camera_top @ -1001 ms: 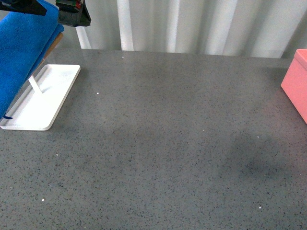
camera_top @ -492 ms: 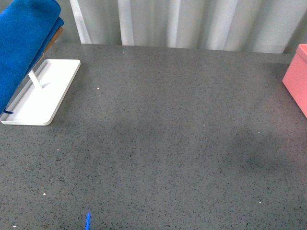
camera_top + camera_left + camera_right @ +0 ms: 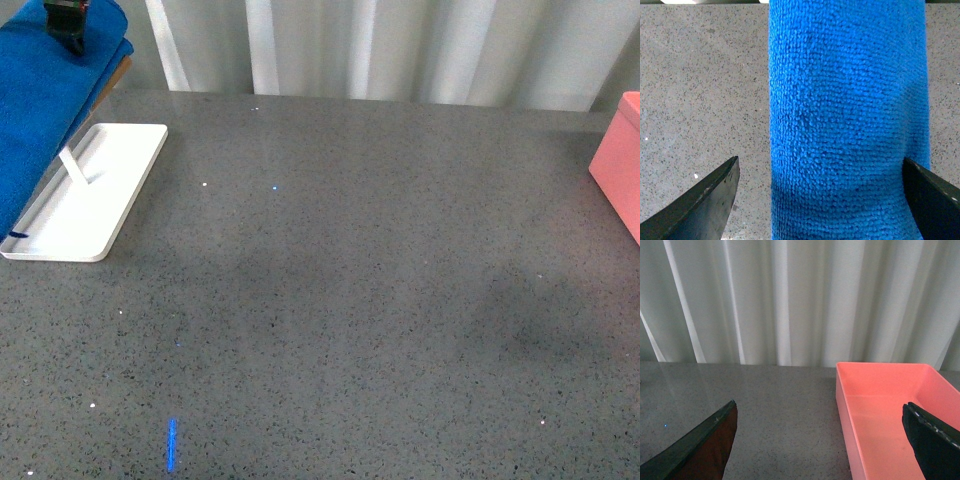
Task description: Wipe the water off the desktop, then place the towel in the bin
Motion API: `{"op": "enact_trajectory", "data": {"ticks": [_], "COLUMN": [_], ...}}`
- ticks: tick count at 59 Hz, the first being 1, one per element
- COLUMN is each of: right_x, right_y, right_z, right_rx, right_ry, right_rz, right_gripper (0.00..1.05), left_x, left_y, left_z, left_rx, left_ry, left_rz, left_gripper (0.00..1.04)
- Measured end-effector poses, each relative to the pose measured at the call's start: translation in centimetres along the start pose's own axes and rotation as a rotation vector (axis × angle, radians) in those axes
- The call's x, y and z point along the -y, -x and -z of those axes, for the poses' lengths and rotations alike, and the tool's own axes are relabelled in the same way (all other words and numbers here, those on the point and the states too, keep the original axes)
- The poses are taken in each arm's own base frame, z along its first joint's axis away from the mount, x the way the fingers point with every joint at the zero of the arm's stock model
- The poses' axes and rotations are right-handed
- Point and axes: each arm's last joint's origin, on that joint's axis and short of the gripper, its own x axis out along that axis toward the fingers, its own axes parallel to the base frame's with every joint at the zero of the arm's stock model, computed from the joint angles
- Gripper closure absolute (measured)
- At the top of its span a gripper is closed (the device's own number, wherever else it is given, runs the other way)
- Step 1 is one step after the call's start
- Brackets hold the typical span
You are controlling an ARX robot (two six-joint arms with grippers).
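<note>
while left gripper (image 3: 820,165) hangs spread wide astride towel (image 3: 40,90), not clamped on it, you have towel draped above white tray (image 3: 110,200) at far-left corner of desktop (image 3: 350,300). middle of desktop open right to near edge. bin (image 3: 618,165) at right edge, cut by frame. right gripper (image 3: 819,407) splayed, holding nothing, facing bin's open top.

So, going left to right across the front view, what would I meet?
towel → white tray → bare stretch of desktop → bin, cut off by the right edge.
</note>
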Motion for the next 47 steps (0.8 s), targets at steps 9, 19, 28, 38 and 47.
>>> {"op": "enact_trajectory", "data": {"ticks": [9, 19, 28, 38, 47], "right_x": [0.00, 0.00, 0.00, 0.00, 0.00], "right_y": [0.00, 0.00, 0.00, 0.00, 0.00], "right_z": [0.00, 0.00, 0.00, 0.00, 0.00], "right_rx": [0.000, 0.000, 0.000, 0.000, 0.000], "right_ry": [0.000, 0.000, 0.000, 0.000, 0.000], "right_rz": [0.000, 0.000, 0.000, 0.000, 0.000], "right_gripper": [0.07, 0.07, 0.07, 0.07, 0.07], "left_x": [-0.07, -0.25, -0.27, -0.16, -0.18], "left_y": [-0.03, -0.05, -0.12, -0.23, -0.10], "left_z": [-0.05, -0.04, -0.01, 0.03, -0.20], "left_rx": [0.007, 0.009, 0.009, 0.007, 0.014], "left_ry": [0.002, 0.005, 0.005, 0.003, 0.002], "left_rz": [0.002, 0.002, 0.011, 0.019, 0.020], "left_gripper": [0.07, 0.30, 0.53, 0.77, 0.97]}}
